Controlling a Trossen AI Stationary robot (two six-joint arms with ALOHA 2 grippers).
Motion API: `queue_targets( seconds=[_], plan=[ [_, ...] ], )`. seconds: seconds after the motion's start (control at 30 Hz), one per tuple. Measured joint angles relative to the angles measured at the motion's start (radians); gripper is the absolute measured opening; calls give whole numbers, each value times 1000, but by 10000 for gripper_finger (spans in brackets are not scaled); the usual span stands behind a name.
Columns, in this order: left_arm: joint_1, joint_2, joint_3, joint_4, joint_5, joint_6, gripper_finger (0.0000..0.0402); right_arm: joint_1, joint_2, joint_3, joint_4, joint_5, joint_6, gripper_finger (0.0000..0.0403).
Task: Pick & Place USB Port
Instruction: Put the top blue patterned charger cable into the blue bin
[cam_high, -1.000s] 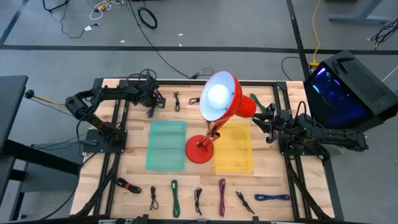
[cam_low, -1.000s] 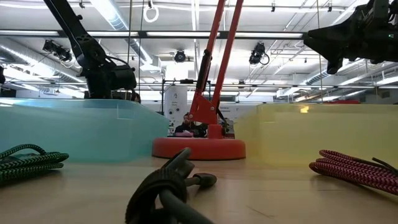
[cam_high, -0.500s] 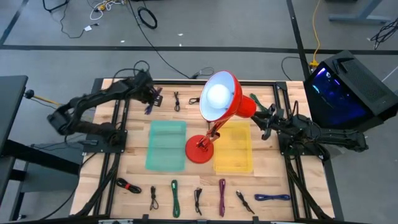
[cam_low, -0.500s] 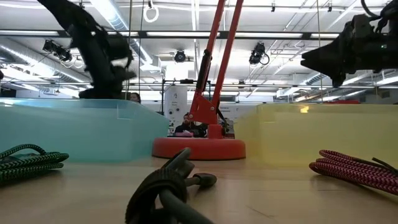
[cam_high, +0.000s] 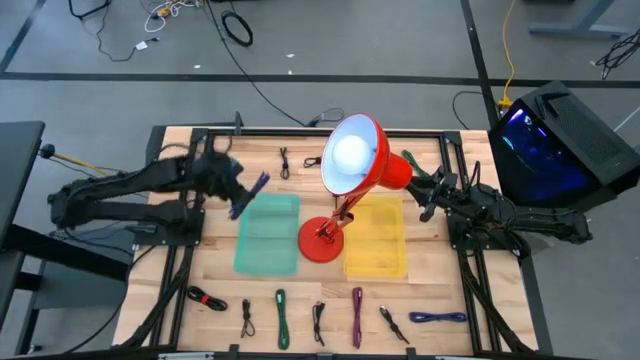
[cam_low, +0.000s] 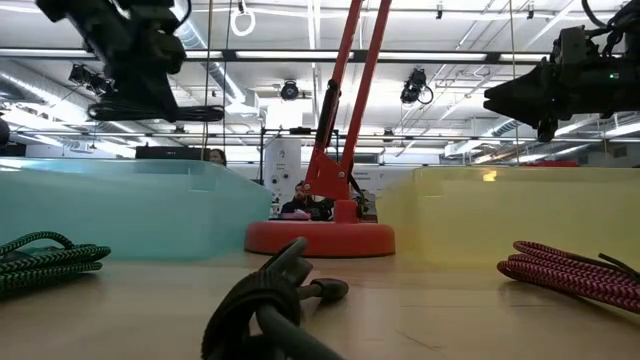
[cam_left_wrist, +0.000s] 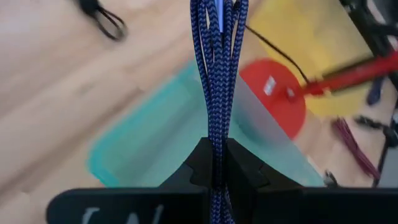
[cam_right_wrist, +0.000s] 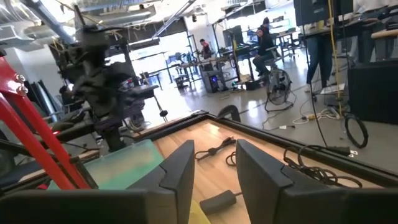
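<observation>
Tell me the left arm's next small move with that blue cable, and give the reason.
Probably carry it a little further over the teal bin, then lower. The left pincer is shut on the blue braided cable and sits at the bin's back-left corner in the high view, not yet above its middle. The right pincer waits open by the yellow bin.

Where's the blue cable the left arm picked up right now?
In the high view the blue braided cable hangs clamped in the left gripper, at the teal bin's back-left corner.
</observation>
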Motion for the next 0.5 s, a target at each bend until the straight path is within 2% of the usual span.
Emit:
queue_targets(
  seconds=[0.17,0.27,0.5],
  plan=[
    [-284,-2,-68,89,-182,-181,23,0,0,0,2,0,0,121],
    [-429,26,-126,207,-308,-283,23,0,0,0,5,0,0,121],
    [-657,146,-229,410,-555,-492,23,0,0,0,14,-6,-2,121]
  ],
)
